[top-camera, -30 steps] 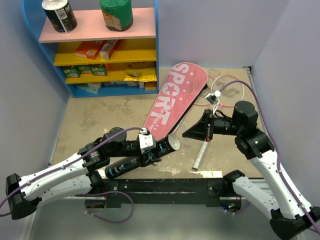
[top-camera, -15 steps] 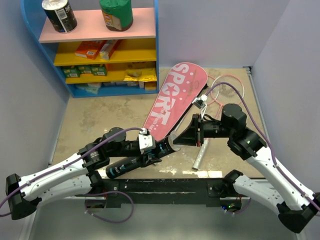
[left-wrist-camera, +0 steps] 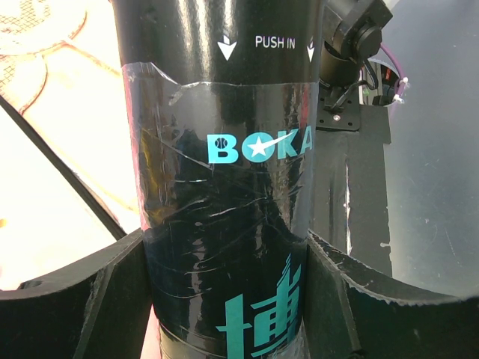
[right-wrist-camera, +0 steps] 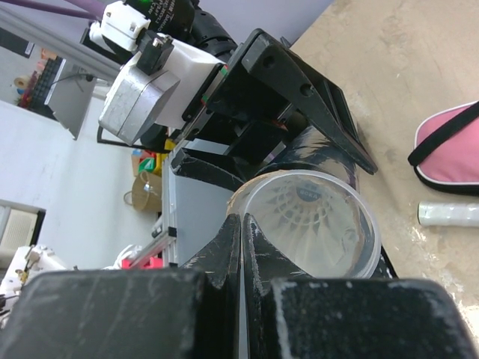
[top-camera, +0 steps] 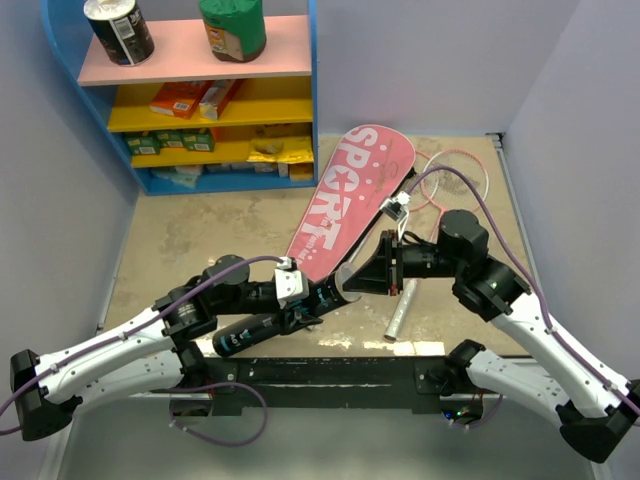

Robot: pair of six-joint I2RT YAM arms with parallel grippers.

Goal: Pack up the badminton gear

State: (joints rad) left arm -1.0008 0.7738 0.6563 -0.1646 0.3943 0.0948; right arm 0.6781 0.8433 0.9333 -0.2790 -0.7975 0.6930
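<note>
Nearest me, the left gripper (top-camera: 303, 300) was clamped around the black tube (left-wrist-camera: 224, 149), which lay at an angle with its lidded mouth up and to the right. The right gripper (right-wrist-camera: 241, 238) had its fingers pressed together right at the tube's clear rim, and a white shuttlecock (right-wrist-camera: 303, 215) sat inside. Just beyond lay a racket's pale handle (top-camera: 398, 318). Farther off was the pink cover (top-camera: 350, 195), with the racket heads (top-camera: 455, 178) beside it.
</note>
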